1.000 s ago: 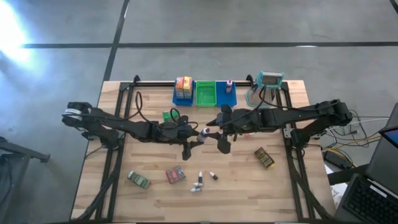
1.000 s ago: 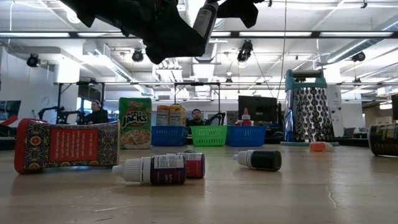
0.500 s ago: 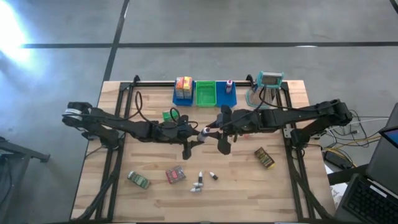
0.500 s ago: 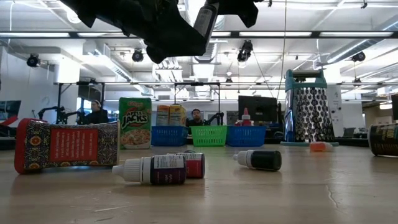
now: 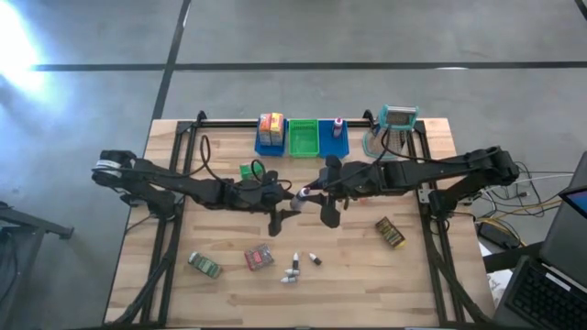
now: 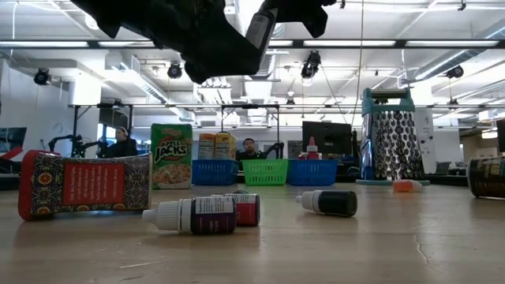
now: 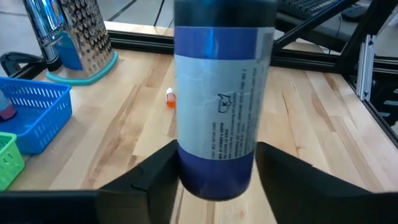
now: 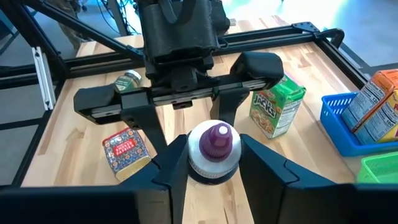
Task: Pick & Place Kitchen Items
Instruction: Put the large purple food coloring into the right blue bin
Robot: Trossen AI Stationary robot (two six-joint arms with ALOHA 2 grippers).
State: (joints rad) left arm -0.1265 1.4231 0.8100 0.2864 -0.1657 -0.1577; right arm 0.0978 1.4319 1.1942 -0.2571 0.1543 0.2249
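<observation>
A dark purple bottle (image 5: 303,193) with a blue-white label, white collar and purple cap (image 8: 215,142) hangs over the table's middle between my two grippers. My right gripper (image 8: 214,163) is shut on its cap end. My left gripper (image 7: 216,177) is open, its fingers standing close on either side of the bottle's bottom end (image 7: 216,180). The low view shows the bottle (image 6: 261,28) slanted, high above the table. Other items lie loose: a green cereal box (image 5: 249,170), a red packet (image 5: 259,258), a green jar (image 5: 204,266), a brown packet (image 5: 390,232) and small bottles (image 5: 293,270). My right gripper pinches the bottle's white collar (image 8: 198,163), just below the purple cap, between its two fingers. The fingers come from the table's right side, slanting down, along the bottle's length. The bottle is lifted clear of the table, slanted, its bottom end toward my left gripper.
Two blue bins (image 5: 271,137) (image 5: 337,137) and a green bin (image 5: 304,137) stand at the far edge, with boxes in the left one. A metal grater (image 5: 396,119) stands at the far right. A small orange bottle (image 7: 170,98) lies on the wood.
My right gripper's fingers have closed in on the bottle's cap end and taken hold. The bottle has stayed in place in the air, and neither arm has shifted.
</observation>
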